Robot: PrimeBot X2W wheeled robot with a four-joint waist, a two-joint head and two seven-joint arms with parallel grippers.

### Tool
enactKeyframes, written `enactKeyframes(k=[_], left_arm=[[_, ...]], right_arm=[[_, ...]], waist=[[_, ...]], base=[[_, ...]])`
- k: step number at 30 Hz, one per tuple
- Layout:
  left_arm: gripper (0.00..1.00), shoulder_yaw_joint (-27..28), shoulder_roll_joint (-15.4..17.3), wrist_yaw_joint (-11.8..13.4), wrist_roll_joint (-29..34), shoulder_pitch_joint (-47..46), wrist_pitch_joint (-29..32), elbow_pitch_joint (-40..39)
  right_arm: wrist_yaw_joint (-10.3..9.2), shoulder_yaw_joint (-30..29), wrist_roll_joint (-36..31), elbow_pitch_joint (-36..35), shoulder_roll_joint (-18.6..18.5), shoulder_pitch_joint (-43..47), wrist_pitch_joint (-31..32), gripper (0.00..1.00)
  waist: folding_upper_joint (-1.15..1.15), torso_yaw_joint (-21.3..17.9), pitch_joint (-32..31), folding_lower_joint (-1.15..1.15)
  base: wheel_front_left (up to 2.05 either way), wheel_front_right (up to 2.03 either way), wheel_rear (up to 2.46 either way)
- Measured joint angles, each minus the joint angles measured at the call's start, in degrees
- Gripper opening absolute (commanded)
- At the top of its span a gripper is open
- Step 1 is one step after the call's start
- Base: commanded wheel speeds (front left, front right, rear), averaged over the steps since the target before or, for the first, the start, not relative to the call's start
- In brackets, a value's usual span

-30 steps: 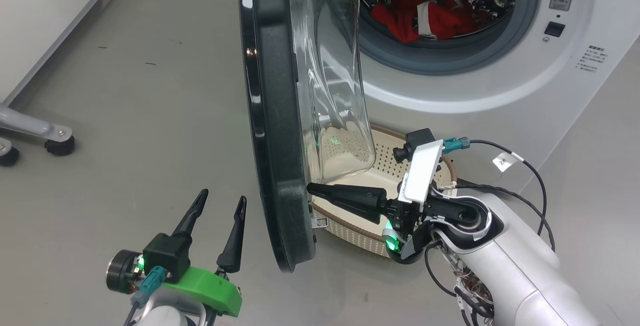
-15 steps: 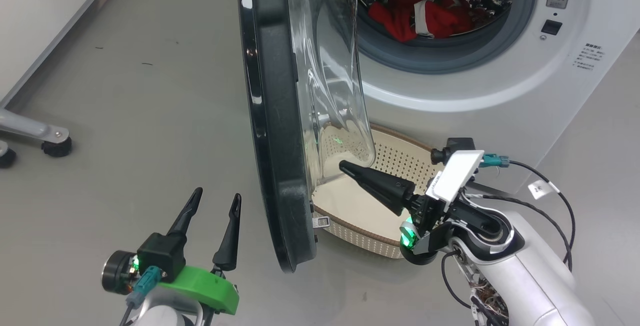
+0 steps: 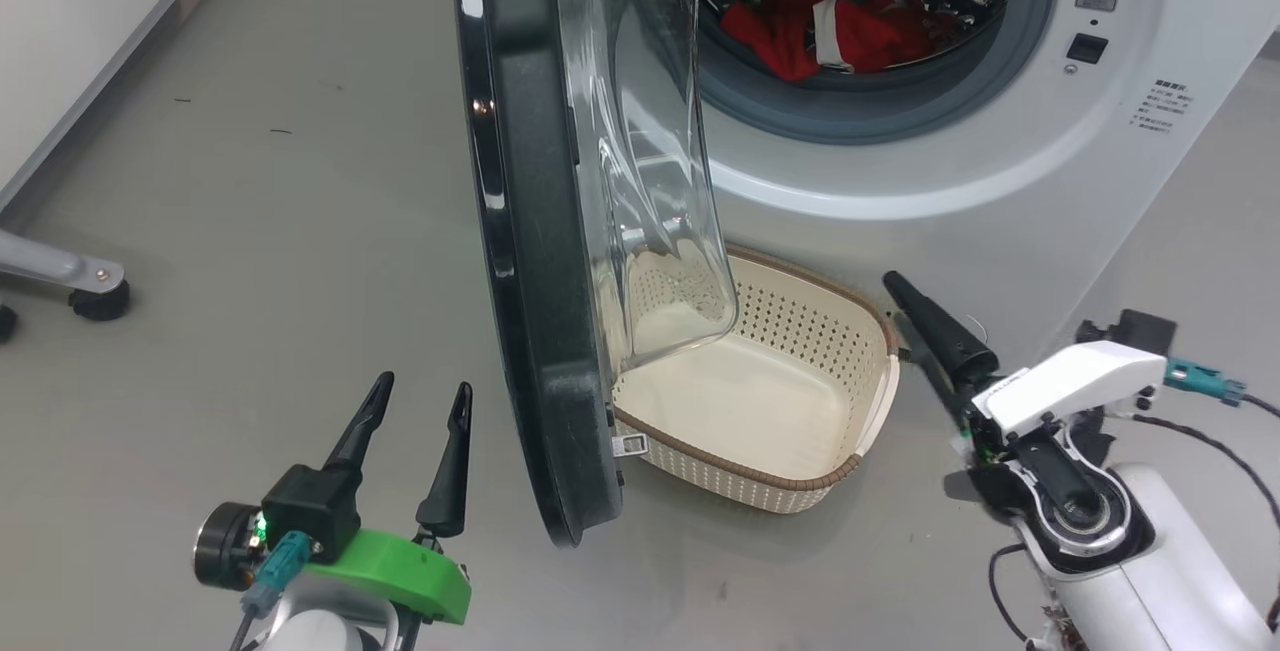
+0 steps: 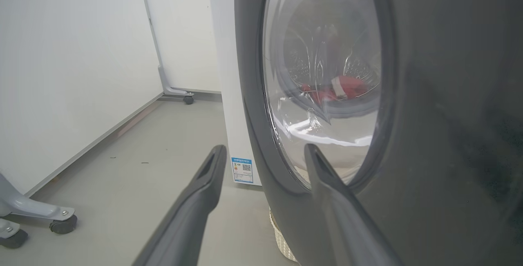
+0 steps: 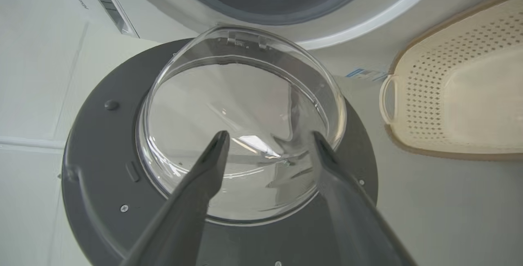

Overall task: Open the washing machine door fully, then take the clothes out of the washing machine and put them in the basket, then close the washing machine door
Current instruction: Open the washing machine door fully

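The washing machine door (image 3: 530, 231) stands edge-on to me, swung out from the white washing machine (image 3: 950, 161), its clear glass bowl (image 3: 640, 181) hanging over the basket. The red clothes (image 3: 810, 31) lie in the steel drum. The cream basket (image 3: 740, 471) sits on the floor under the opening, nothing in it. My left gripper (image 3: 423, 386) is open left of the door, on its outer side (image 4: 449, 115). My right gripper (image 3: 895, 316) is open right of the basket and faces the door's inner side (image 5: 98, 155) with nothing between its fingers (image 5: 204, 184).
A grey wheeled stand leg (image 3: 95, 296) rests on the floor at far left, beside a white wall panel (image 3: 80, 11). A blue label sticker (image 4: 242, 170) marks the washer's lower corner. Grey floor stretches left of the door.
My right gripper has drawn back from the door's inner edge, moved right past the basket, and opened. The head view has shifted slightly. The left gripper holds its place.
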Motion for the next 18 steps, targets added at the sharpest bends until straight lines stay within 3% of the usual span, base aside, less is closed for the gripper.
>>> enactKeyframes(k=[15,18], left_arm=[[1.0,0.4,0.1,0.3,0.0,0.5,0.0,-0.2],[1.0,0.5,0.1,0.3,0.0,0.5,0.0,-0.1]], right_arm=[[-0.11,0.3,-37.9,1.5,-14.7,3.6,-27.4,1.0],[-2.49,2.0,-45.0,1.5,-18.3,3.5,-32.2,1.0]], waist=[[0.0,-1.7,0.0,0.0],[0.0,-1.8,-0.1,0.0]], base=[[0.0,0.0,0.0],[0.0,0.0,0.0]])
